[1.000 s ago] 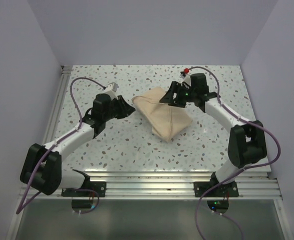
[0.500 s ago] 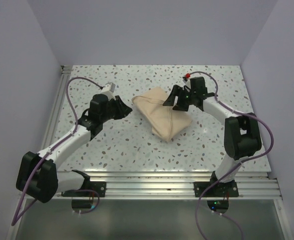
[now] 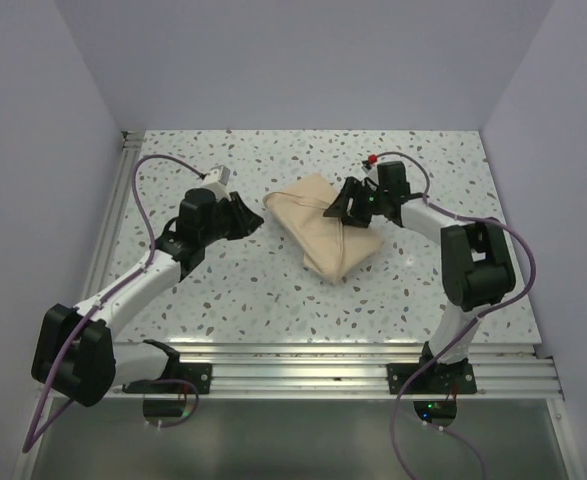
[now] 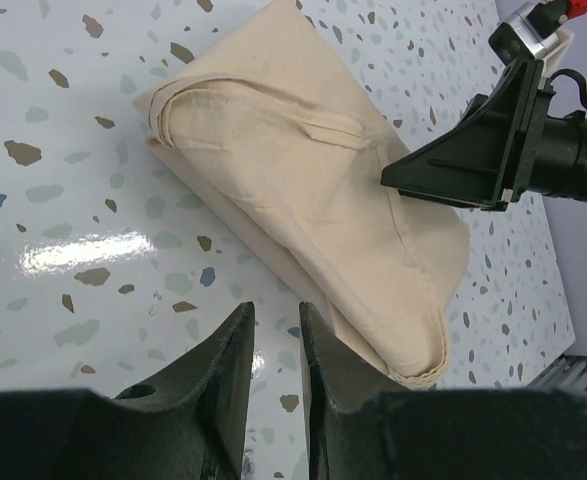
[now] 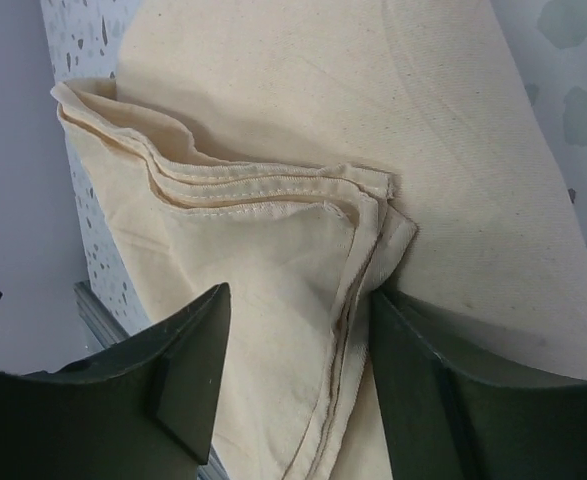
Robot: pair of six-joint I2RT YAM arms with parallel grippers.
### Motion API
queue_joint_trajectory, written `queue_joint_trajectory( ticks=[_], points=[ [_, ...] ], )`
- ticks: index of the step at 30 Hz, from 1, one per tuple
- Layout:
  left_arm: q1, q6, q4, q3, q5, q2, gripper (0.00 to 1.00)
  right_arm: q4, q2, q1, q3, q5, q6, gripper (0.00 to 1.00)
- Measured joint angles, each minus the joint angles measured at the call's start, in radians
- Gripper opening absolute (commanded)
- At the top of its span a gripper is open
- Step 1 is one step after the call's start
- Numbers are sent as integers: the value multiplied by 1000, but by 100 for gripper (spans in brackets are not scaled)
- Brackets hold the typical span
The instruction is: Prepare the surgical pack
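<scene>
The surgical pack is a folded tan cloth bundle lying mid-table; it also shows in the left wrist view and fills the right wrist view. The tray, scissors, forceps and packets are hidden. My left gripper sits just left of the bundle, well above the table, its jaws only a narrow gap apart and empty. My right gripper is open on the bundle's far right side, its fingers standing either side of the stitched corner of the top flap and starting to close on it.
The speckled table is walled at the back and on both sides. An aluminium rail runs along the near edge by the arm bases. My right gripper shows in the left wrist view above the bundle's far edge.
My right gripper has come down onto the bundle's flap corner, its forearm swinging in. My left arm drew in slightly early on, then held still.
</scene>
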Motion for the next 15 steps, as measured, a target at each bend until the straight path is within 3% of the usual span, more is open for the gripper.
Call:
queue_joint_trajectory(
  ticks=[1,4,7,9,15],
  points=[
    [0,0,0,0,0,0,28,18,4,1,-6,-13,11,46],
    [0,0,-1,0,0,0,28,65,13,7,-27,-50,43,23],
    [0,5,-12,9,0,0,28,88,13,28,-33,-83,60,4],
    [0,12,-30,24,-3,-1,28,100,12,51,-32,-99,61,0],
    [2,34,-120,114,-42,-5,28,106,-18,213,-32,-103,55,0]
  ],
)
